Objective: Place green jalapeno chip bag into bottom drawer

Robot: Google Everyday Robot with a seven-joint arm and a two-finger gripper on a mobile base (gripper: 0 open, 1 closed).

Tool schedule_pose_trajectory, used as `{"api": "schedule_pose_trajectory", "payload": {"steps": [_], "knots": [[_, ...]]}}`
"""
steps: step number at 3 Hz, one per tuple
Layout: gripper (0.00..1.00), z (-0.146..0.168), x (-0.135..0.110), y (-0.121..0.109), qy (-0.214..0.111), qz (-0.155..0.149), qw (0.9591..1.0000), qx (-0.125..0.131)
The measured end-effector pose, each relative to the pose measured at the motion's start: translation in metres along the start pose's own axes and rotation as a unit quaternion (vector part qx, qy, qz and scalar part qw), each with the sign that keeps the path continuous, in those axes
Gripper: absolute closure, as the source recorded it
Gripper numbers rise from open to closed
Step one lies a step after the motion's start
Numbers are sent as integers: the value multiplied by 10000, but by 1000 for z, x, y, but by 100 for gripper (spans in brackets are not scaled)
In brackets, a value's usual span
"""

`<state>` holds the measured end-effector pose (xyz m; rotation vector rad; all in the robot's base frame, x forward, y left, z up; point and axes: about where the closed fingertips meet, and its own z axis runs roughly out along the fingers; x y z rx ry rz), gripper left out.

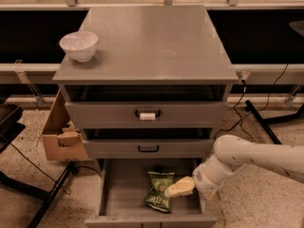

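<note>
The green jalapeno chip bag (158,191) lies flat on the grey floor of the open bottom drawer (121,196), right of its middle. My gripper (177,188) hangs over the drawer's right side, its cream fingers just right of the bag at its edge. The white arm (247,158) comes in from the right. The bag rests on the drawer floor and does not look held.
A white bowl (79,45) stands on the cabinet top (152,37) at the left. The top drawer has a labelled handle (147,115); the middle drawer has a plain handle (148,149). A cardboard box (61,136) sits left of the cabinet. Cables lie on the right floor.
</note>
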<state>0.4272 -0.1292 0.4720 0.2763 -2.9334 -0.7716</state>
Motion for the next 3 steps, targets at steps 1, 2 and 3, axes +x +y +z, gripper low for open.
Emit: {"api": "schedule_pose_trajectory", "payload": {"steps": [1, 2, 3], "knots": [[0, -49, 65, 13, 72, 232, 9994, 252], [0, -98, 101, 35, -111, 286, 9979, 579], [0, -149, 107, 65, -525, 136, 9924, 1101]]}}
